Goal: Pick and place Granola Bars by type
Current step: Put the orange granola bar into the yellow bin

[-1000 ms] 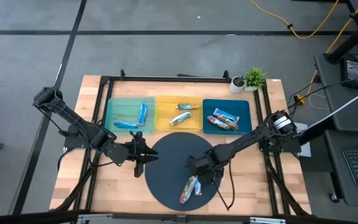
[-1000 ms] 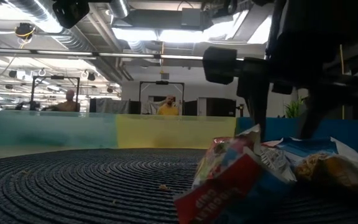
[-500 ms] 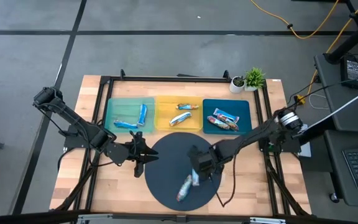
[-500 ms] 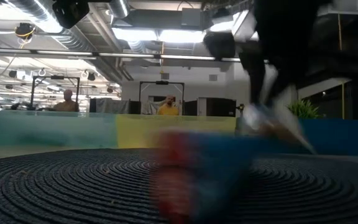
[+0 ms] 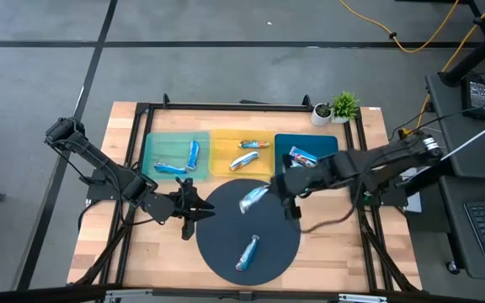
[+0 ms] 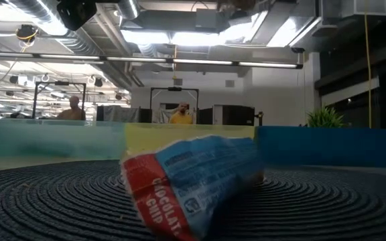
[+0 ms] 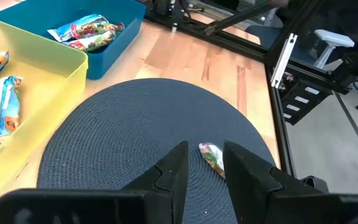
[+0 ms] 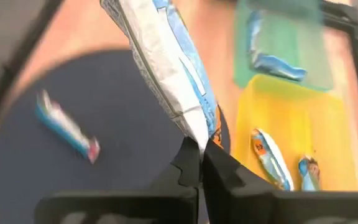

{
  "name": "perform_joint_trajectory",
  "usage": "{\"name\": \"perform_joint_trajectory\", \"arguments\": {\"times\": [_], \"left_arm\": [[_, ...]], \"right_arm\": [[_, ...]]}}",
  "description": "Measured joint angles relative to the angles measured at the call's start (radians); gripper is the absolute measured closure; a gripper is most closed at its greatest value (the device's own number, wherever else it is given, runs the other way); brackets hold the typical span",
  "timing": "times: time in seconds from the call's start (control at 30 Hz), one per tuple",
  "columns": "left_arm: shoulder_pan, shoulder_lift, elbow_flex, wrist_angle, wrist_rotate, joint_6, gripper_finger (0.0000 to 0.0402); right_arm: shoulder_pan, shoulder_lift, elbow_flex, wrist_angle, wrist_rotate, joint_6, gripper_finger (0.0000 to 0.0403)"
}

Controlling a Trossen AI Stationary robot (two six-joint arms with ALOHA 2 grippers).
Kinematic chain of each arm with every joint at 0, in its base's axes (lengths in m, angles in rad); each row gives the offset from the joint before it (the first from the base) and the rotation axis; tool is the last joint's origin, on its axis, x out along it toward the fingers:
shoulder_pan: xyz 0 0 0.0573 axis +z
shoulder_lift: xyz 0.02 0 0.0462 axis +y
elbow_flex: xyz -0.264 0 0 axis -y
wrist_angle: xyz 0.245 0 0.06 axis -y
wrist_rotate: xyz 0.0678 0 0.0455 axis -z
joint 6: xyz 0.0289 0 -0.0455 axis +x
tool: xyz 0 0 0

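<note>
Now a silver-white granola bar hangs over the far edge of the round dark mat, pinched at one end by the right gripper, whose fingers are pressed together on the wrapper; in the right wrist view the bar stands up from the fingertips with the mat below it. One more bar, blue and red, lies flat on the mat nearer the table's front, and fills the low view close to the camera. Beyond the mat sit three trays in a row: the teal tray with two blue bars, the yellow tray with two bars, and the blue tray with multicolour bars, partly covered by the right arm. The left gripper hovers at the mat's left edge, its fingers partly apart and holding nothing. A small potted plant stands at the table's far right corner
</note>
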Motion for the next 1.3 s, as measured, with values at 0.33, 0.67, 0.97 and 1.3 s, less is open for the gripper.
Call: {"name": "perform_joint_trajectory", "arguments": {"times": [0.33, 0.67, 0.97, 1.3], "left_arm": [[0.003, 0.000, 0.000, -0.003, -0.038, 0.023, 0.0309], [0.003, 0.000, 0.000, -0.003, -0.061, 0.023, 0.0309], [0.003, 0.000, 0.000, -0.003, -0.117, 0.023, 0.0309], [0.003, 0.000, 0.000, 0.000, -0.132, -0.036, 0.0309]], "right_arm": [[-0.001, -0.063, 0.004, -0.017, 0.074, 0.218, 0.0394], [-0.098, -0.063, 0.055, -0.015, -0.013, 0.233, 0.0394], [-0.341, -0.034, 0.280, -0.075, -0.117, 0.081, 0.0395], [-0.490, 0.016, 0.412, -0.206, -0.144, -0.009, 0.0395]]}}
